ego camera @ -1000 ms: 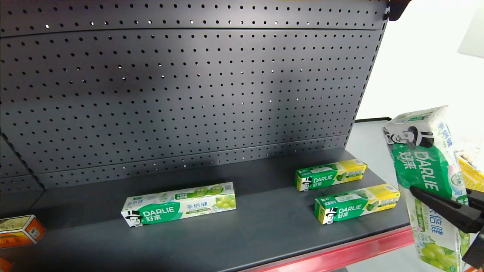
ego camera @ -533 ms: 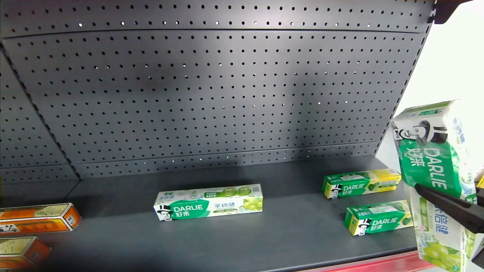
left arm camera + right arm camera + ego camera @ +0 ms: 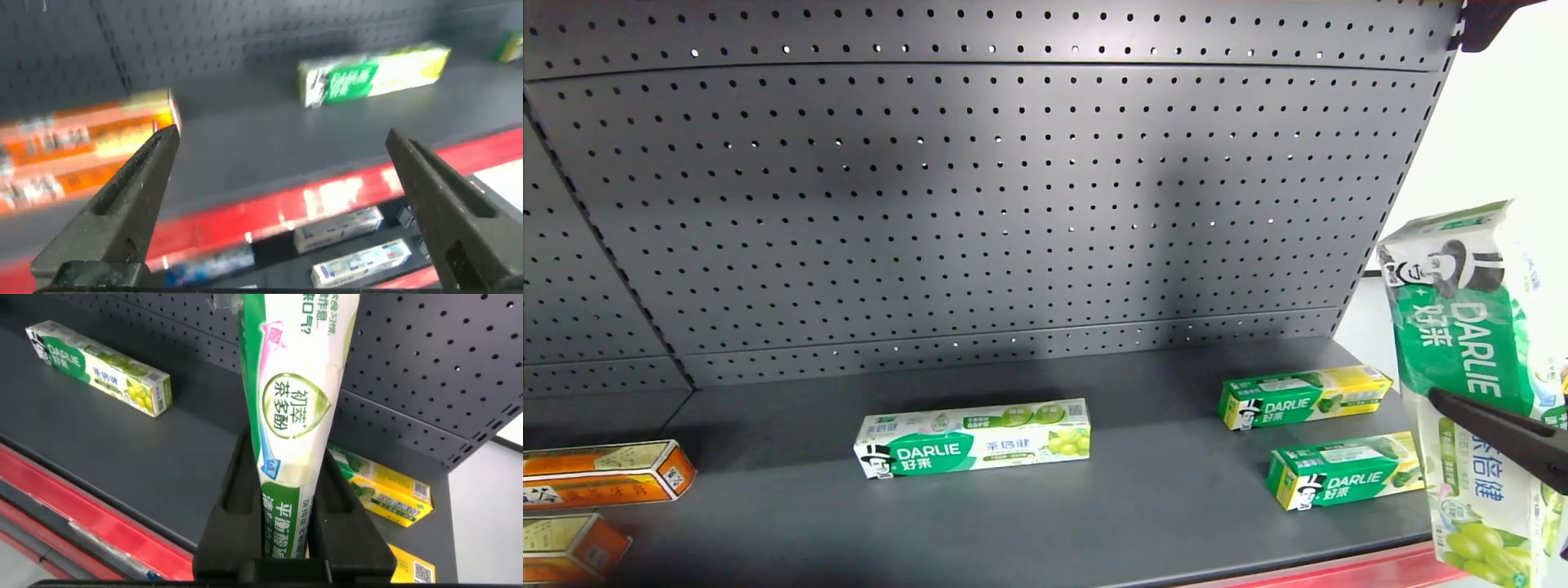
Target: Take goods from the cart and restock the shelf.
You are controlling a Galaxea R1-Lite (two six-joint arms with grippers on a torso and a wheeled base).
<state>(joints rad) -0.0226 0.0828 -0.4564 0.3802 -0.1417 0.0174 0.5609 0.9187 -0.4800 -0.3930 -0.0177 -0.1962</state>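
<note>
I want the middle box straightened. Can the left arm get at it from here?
Probably yes. The left jaws stand open and empty, facing the shelf, and the middle box lies alone with bare shelf before it; the orange boxes sit well aside.

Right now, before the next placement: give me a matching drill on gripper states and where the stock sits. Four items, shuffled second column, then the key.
Column 1
1. right gripper
2. left gripper
3. orange boxes
4. yellow-green boxes

Column 2
A. lying at the left end of the shelf
B. open, holding nothing
C. lying at the right end of the shelf
D. shut on a toothpaste box held on end

Pairs: 1-D, 2-B, 3-A, 4-C
</note>
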